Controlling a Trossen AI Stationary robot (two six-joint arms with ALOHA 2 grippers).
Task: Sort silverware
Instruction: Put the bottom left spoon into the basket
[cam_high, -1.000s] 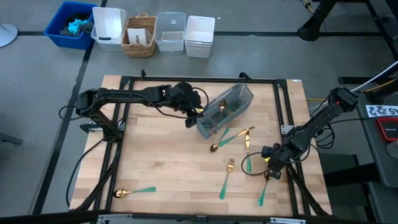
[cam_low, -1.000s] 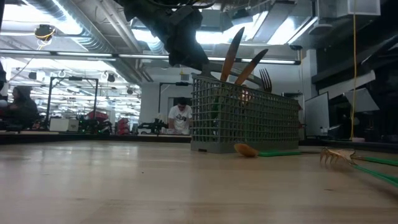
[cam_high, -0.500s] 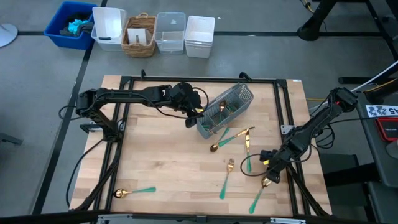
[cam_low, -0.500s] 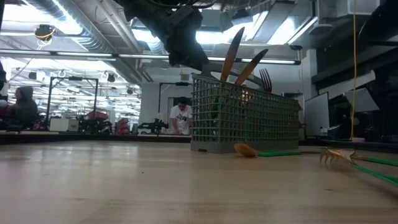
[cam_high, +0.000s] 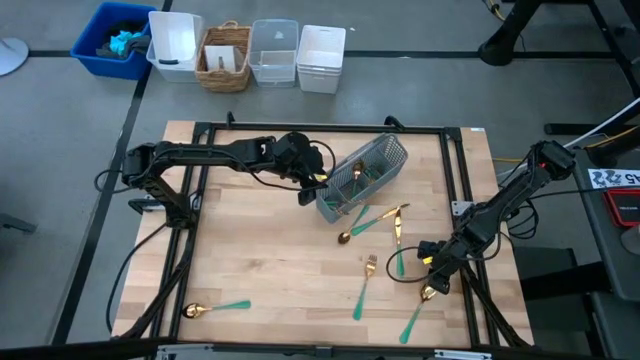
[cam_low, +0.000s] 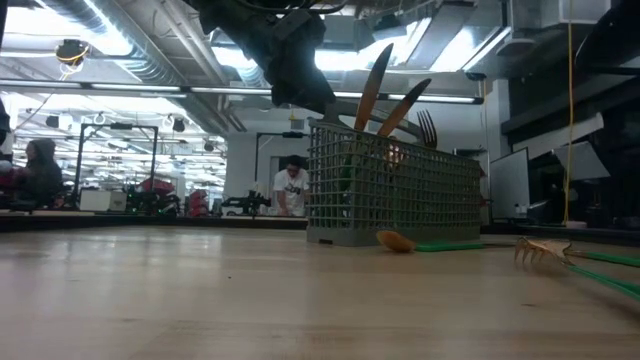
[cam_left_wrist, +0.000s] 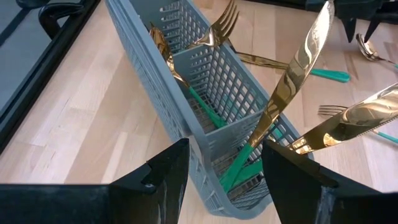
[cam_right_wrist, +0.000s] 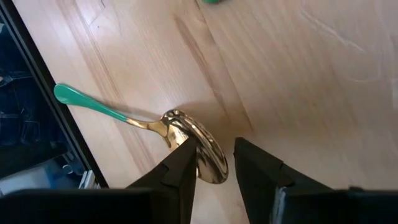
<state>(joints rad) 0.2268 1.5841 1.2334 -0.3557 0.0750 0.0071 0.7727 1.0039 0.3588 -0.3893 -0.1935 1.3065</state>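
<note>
The grey mesh caddy (cam_high: 362, 178) stands on the table with two gold knives (cam_low: 375, 85) and a fork (cam_low: 427, 125) sticking up out of it. My left gripper (cam_left_wrist: 225, 146) is open at the caddy's left end (cam_left_wrist: 217, 186), one finger on either side. My right gripper (cam_right_wrist: 214, 144), its fingers a little apart, points down at a spoon (cam_high: 418, 312) by the right rail. Lying flat on the table are a fork (cam_high: 364, 286), a spoon (cam_high: 358, 228) and two knives (cam_high: 398, 238) beside the caddy. One more spoon (cam_high: 214, 308) lies near left. My left gripper straddles the caddy's end from above and from the left. Whether its fingers touch the mesh walls I cannot tell. My right gripper has one finger (cam_right_wrist: 180, 168) against the rim of the spoon's gold bowl (cam_right_wrist: 206, 158), coming from above at a slant. The spoon lies flat on the table, its teal handle (cam_right_wrist: 87, 102) pointing away from the fingers.
A black frame rail (cam_right_wrist: 31, 93) runs close beside the spoon at the table's right side. Beyond the far edge stand a blue bin (cam_high: 112, 40), a basket (cam_high: 225, 58) and several white and clear tubs (cam_high: 297, 55). People (cam_low: 290, 190) show in the room behind.
My right gripper has tipped and rolled a little over the spoon. The spoon has turned on the table: its handle end has swung toward the near left while its bowl stayed by the fingers. Both have been still for the last half second.
</note>
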